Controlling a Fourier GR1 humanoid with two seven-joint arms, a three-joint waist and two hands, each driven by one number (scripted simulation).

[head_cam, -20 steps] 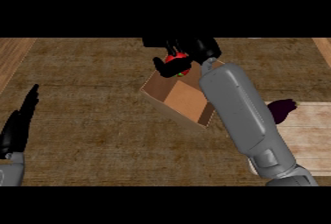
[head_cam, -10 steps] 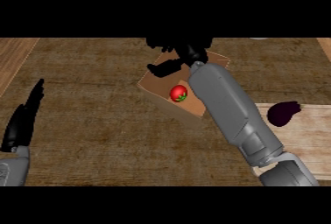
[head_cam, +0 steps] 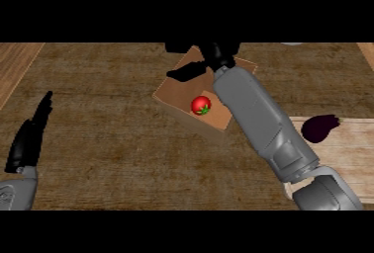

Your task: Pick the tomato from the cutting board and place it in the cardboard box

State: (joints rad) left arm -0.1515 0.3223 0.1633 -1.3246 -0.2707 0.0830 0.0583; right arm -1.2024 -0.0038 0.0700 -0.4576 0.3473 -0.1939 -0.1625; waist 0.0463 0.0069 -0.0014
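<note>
My right hand point(head_cam: 206, 50) hangs over the far rim of the open brown cardboard box point(head_cam: 177, 92). Its black fingers are spread and hold nothing, and one digit points down toward the box's left wall. My grey forearm crosses the box's right side, so that part of the interior is hidden.

The small red tomato point(head_cam: 201, 105) with its green stem lies on the box floor, clear of my hand. I judge the placement done.

The dark purple eggplant point(head_cam: 320, 127) rests at the far edge of the light wooden cutting board point(head_cam: 347, 148), well apart from the box, and plays no part in this task.

My left hand point(head_cam: 29, 141) rests open at the view's left, fingers straight.
</note>
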